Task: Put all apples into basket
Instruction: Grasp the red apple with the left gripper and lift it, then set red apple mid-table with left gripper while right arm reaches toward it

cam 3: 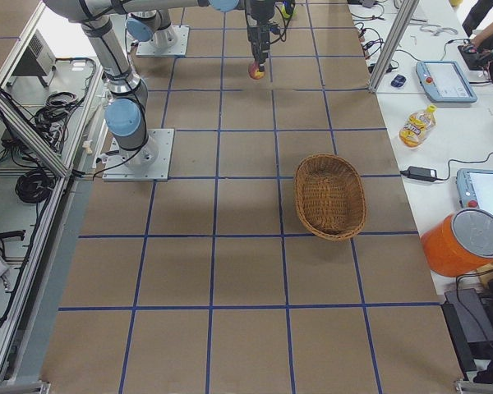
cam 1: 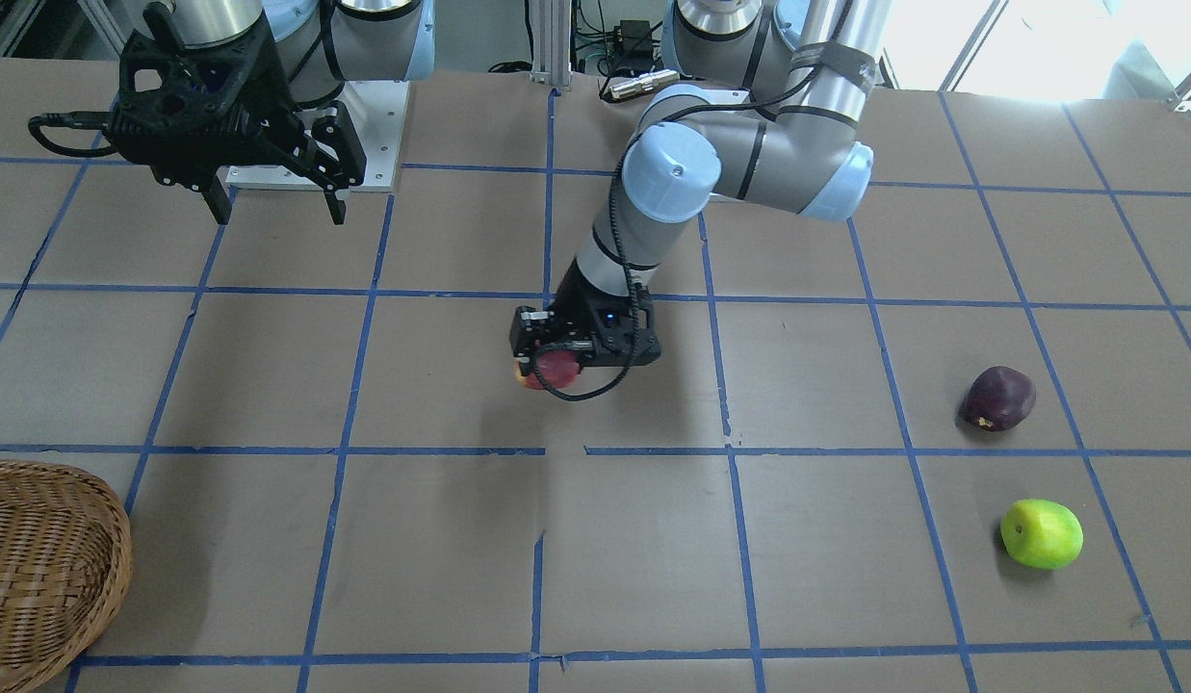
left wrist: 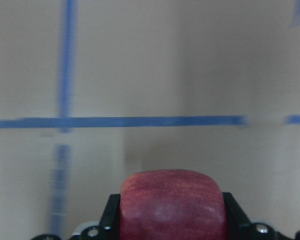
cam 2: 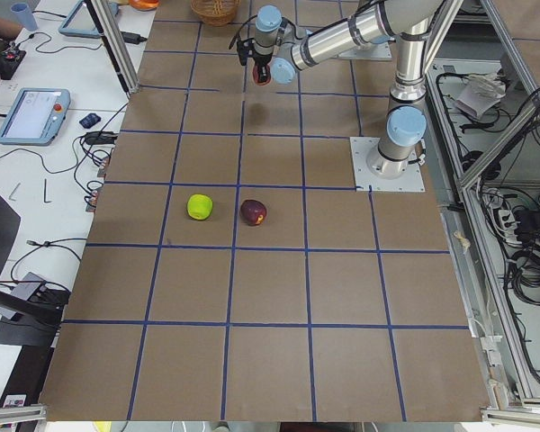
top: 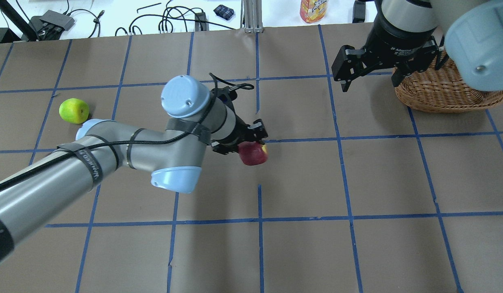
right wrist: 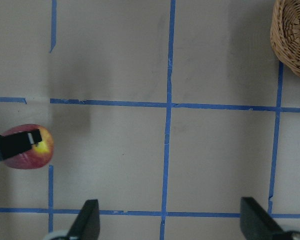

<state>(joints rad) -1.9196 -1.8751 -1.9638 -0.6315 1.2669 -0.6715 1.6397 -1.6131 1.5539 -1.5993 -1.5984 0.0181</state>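
My left gripper (top: 255,148) is shut on the red apple (top: 253,154) and holds it above the middle of the table; the apple fills the jaws in the left wrist view (left wrist: 172,206) and shows in the front view (cam 1: 555,371) and the right wrist view (right wrist: 27,147). The maroon apple (cam 1: 998,397) and the green apple (cam 1: 1041,533) lie on the table on my left side; the green one also shows overhead (top: 73,110). The wicker basket (top: 442,90) stands at the far right. My right gripper (top: 371,83) is open and empty, raised beside the basket.
The table is brown paper with a grid of blue tape. A bottle (top: 314,10), cables and tablets lie beyond the far edge. The right arm's elbow (top: 479,44) overlaps part of the basket in the overhead view.
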